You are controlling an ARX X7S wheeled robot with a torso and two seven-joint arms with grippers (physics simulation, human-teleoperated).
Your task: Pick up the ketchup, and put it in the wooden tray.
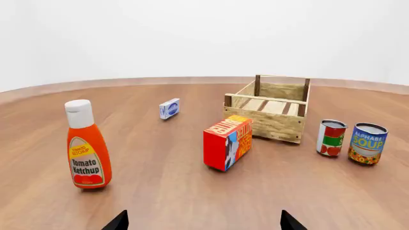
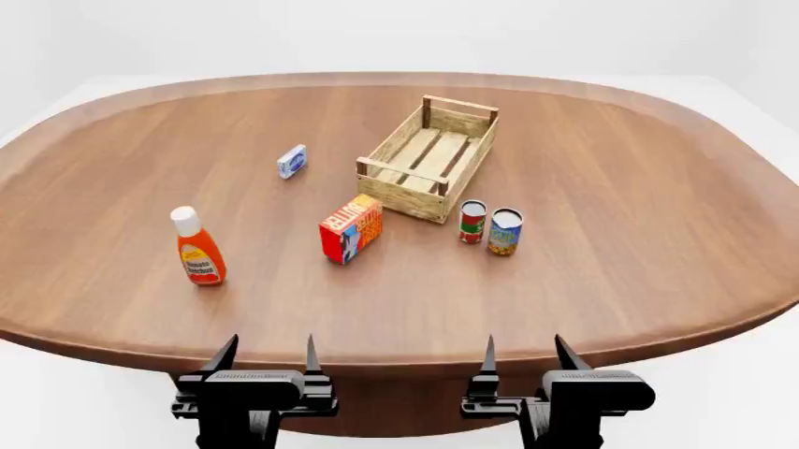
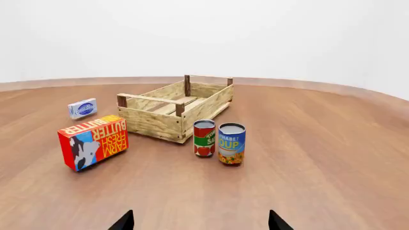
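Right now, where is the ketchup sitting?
In the head view the ketchup stands upright on the table's left side, ahead of the left gripper, with the butter box its nearest neighbour to the right.

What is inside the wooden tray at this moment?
Nothing shows inside the wooden tray: only its bare slatted base, seen from the head view. In both wrist views its near wall hides part of the base. The ketchup stands outside, on the table.

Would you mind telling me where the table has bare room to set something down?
Bare wood lies right of the cans, and between the ketchup and butter box. It is crowded where the box and cans front the wooden tray.
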